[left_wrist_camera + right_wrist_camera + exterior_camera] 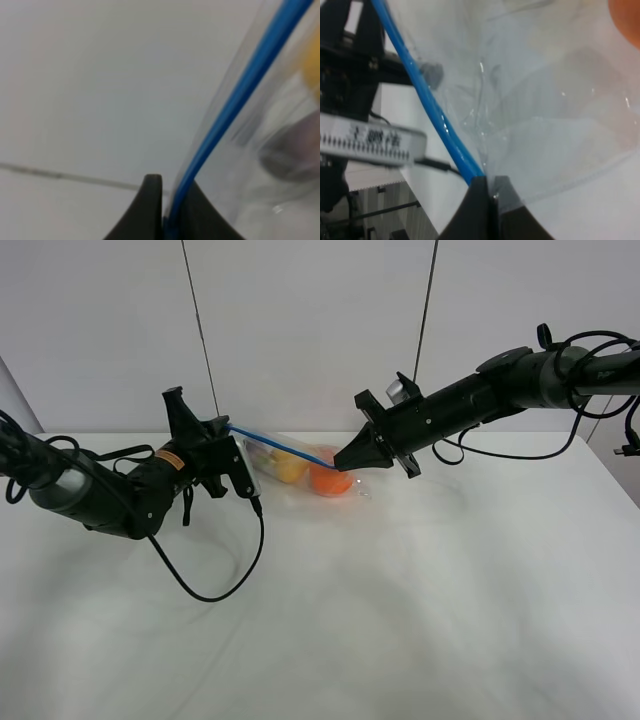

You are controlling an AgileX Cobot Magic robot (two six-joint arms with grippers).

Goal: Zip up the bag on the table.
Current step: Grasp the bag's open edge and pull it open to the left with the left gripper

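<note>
Left pincer (231, 429) is clamped shut partway along the blue zipper strip (285, 446) that runs along the top edge of the bag (268, 466). In its wrist view the two dark fingertips (150, 212) are pressed together, and the strip comes out from between them.

Right pincer (338, 466) is closed on one end of the same strip. There too the fingertips (477, 212) pinch the blue line with clear plastic bunched beside them.

Between the two grips the strip is pulled straight. In the high view it slopes down from the left pincer to the right one. I cannot tell whether the zipper is sealed along its length.

The clear bag hangs under the strip and its lower part rests on the white table (420, 620), towards the far edge, between the two arms.

Inside the bag, a yellow pear (290, 471) sits about midway along. An orange (330, 483) lies just below the right pincer's tips. The left wrist view also shows a dark purplish shape (290, 150) through the plastic, too blurred to name.

A black cable (215, 585) from the left arm loops over the table in front of the bag.
</note>
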